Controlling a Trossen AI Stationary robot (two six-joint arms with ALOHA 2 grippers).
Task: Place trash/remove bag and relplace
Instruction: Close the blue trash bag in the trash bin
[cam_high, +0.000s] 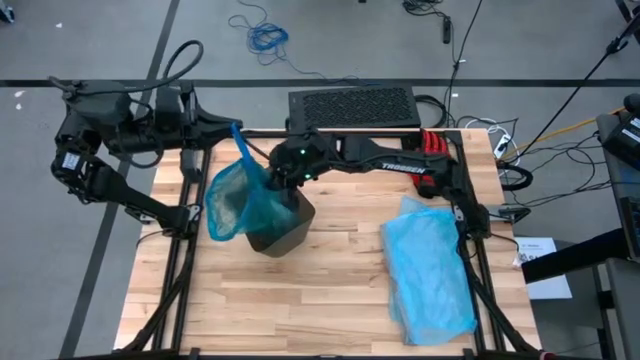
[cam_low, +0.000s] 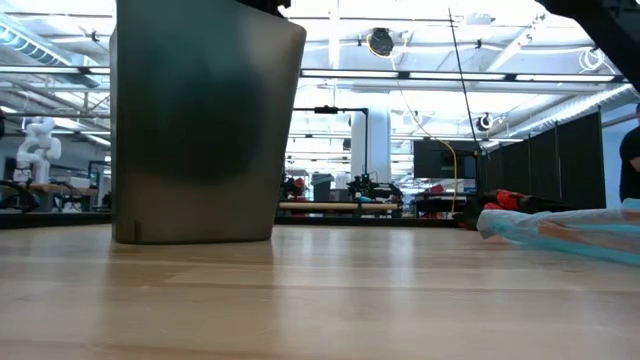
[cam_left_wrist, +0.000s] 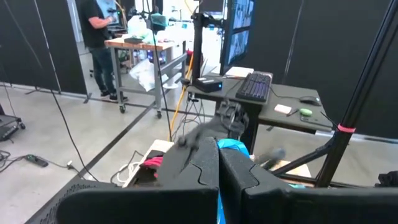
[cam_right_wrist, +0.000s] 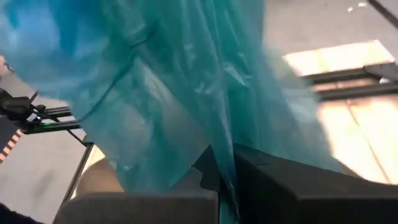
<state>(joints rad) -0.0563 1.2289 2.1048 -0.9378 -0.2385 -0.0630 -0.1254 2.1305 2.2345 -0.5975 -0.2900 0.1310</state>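
Note:
The teal-green bag (cam_high: 238, 203) hangs bunched over the left side of the brown bin (cam_high: 285, 228), which stands on the table; in the low view the bin (cam_low: 200, 120) fills the left. Whether the bag's bottom is clear of the bin's mouth I cannot tell. My left gripper (cam_high: 222, 128) stands at the table's far left, above the bag, shut on its blue handle loop. My right gripper (cam_high: 285, 182) reaches in from the right over the bin, shut on the bag's film. The trash is hidden. My left gripper pinches the bag's bright blue handle loop (cam_left_wrist: 219, 208) between its two shut fingers, coming level from the table's far left. The bag hangs below it by the loop (cam_high: 242, 145), which runs taut down to the bag's mouth. My right gripper pinches the thin teal film (cam_right_wrist: 226, 182) of the bag's right side between its two shut fingers, slanting down from the table's right. How many layers it has cannot be told. The film (cam_right_wrist: 186, 93) billows up in front of the fingers.
A paler sky-blue plastic bag (cam_high: 430, 270) lies flat on the right half of the table, also seen low at the right (cam_low: 560, 228). A black grated box (cam_high: 352, 105) sits beyond the far edge. Bare wood lies in front of the bin.

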